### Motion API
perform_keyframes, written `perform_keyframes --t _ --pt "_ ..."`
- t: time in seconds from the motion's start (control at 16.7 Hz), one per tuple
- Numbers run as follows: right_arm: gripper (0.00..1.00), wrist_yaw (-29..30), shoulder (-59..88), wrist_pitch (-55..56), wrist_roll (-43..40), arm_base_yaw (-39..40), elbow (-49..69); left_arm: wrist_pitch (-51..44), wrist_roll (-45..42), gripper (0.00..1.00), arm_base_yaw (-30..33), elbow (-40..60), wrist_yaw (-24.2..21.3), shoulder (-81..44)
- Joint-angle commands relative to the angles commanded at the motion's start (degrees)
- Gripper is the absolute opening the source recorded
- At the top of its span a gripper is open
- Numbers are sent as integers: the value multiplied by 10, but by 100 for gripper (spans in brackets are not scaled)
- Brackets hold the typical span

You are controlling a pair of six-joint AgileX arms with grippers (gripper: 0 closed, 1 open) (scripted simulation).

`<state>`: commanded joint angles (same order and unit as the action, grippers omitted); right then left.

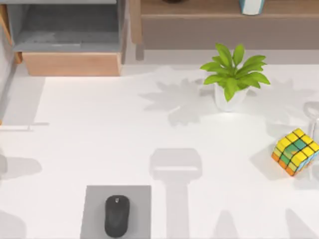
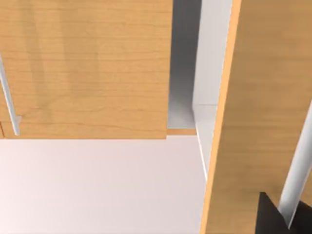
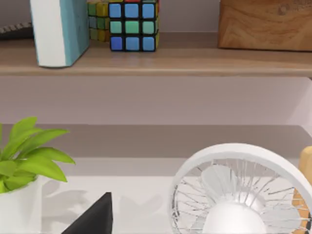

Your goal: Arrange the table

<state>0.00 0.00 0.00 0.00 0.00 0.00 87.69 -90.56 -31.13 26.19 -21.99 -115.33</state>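
Logged from above: white table (image 1: 99, 149) spanning left to right, near edge up to the shelf unit (image 1: 199, 32) along the far side; at near left-centre, grey mat (image 1: 92, 214) flat on the table, black mouse (image 1: 116, 215) resting on the mat; at far right of centre, potted plant (image 1: 234, 74) upright in a white pot, just in front of the shelf unit; at the right edge, midway between near and far, multicoloured cube (image 1: 295, 152) tilted on the table, well apart from the plant; at far left, open cabinet (image 1: 70, 35) of the shelf unit, grey inside, light-wood front (image 1: 72, 63) facing near; on the shelf board at far right, blue-and-white book (image 1: 251, 6) upright. From the left wrist: dark part of the left gripper (image 2: 273, 219) close beside a light-wood panel (image 2: 263, 97) at the cabinet end of the unit, metal handle (image 2: 9, 97) on a second wood face; opening of this claw: cannot tell. From the right wrist: dark tip of the right gripper (image 3: 92, 217) low over the table, between the plant and a white wire-guard fan (image 3: 239, 195); beyond, on the shelf, the book next to two colour cubes (image 3: 131, 24), wooden box (image 3: 265, 24) further along; opening of this claw: cannot tell.
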Motion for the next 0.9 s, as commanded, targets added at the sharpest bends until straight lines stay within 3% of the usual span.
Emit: perform_keyframes --t 0.42,0.9 --pt "100 0 0 0 0 0 0 -67 2 0 53 114 52 -44" --pt "100 0 0 0 0 0 0 -87 3 0 63 142 63 -58"
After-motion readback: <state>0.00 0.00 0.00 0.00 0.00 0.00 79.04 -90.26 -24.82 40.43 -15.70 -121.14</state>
